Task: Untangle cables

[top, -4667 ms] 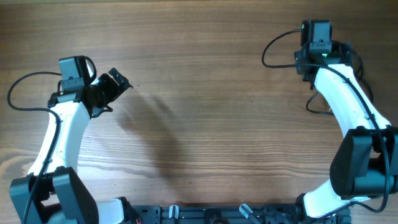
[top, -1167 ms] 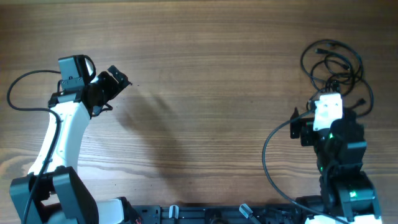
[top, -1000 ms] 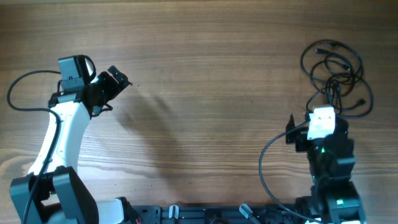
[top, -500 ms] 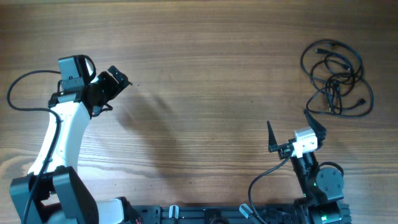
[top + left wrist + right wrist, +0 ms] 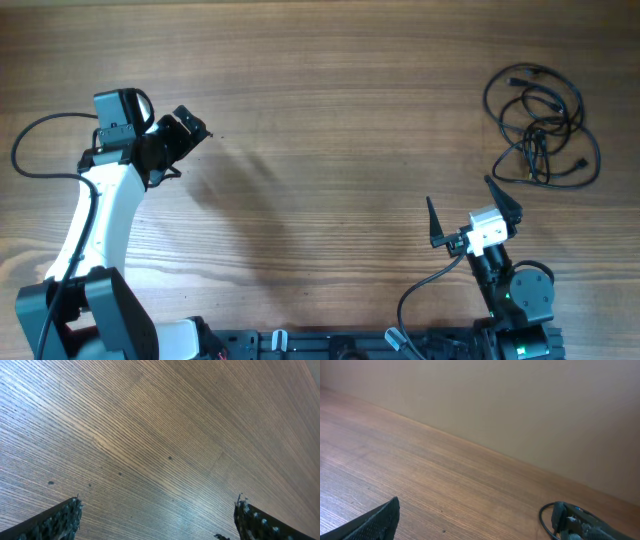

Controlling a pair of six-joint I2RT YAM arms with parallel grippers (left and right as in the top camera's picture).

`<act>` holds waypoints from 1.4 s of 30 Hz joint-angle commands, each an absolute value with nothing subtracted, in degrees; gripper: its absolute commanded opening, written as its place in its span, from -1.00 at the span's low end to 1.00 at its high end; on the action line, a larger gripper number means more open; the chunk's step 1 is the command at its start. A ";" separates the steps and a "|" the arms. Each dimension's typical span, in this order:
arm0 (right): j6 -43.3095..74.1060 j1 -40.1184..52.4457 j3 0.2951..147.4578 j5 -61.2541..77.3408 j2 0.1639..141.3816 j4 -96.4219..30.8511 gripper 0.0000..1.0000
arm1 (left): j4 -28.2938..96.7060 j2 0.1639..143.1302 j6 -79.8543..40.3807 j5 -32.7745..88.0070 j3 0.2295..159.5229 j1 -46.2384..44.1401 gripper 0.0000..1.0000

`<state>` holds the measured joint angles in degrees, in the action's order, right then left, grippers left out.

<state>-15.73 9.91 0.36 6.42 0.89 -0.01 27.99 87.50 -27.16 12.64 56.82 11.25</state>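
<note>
Right claw (image 5: 458, 190) spread wide, holding nothing, near the front edge. Left claw (image 5: 186, 128) likewise wide open and empty. Tangled bundle of thin black cables (image 5: 540, 125) lies on brown wooden surface (image 5: 330, 150), far right, apart from both claws

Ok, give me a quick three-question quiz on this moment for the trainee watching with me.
1. True or false: the right gripper is shut on the tangled bundle of thin black cables.
2. Pick one. In the overhead view the cables lie: A) at the far right of the brown wooden table; B) at its centre; C) under the left arm.
3. Fill in: the left gripper is ____, with nothing between its fingers.

Key: 1 false, it is open and apart from the cables. 2 A. 3 open.
</note>
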 commanded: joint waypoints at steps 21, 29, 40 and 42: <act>-15.00 9.67 0.30 7.35 0.21 0.38 1.00 | 27.83 87.99 -27.49 12.10 56.45 10.94 1.00; -15.00 9.67 0.30 7.35 0.21 0.38 1.00 | 27.83 88.51 -27.46 12.10 56.45 10.92 1.00; -15.00 9.67 0.30 7.35 0.21 0.38 1.00 | 27.86 79.92 -27.46 12.10 56.45 10.70 1.00; -14.98 9.67 0.30 7.35 0.21 0.38 0.99 | 27.86 76.64 -27.46 12.10 56.45 10.70 1.00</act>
<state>-15.73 9.91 0.36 6.42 0.89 0.01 28.01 81.28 -27.16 12.62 56.73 10.96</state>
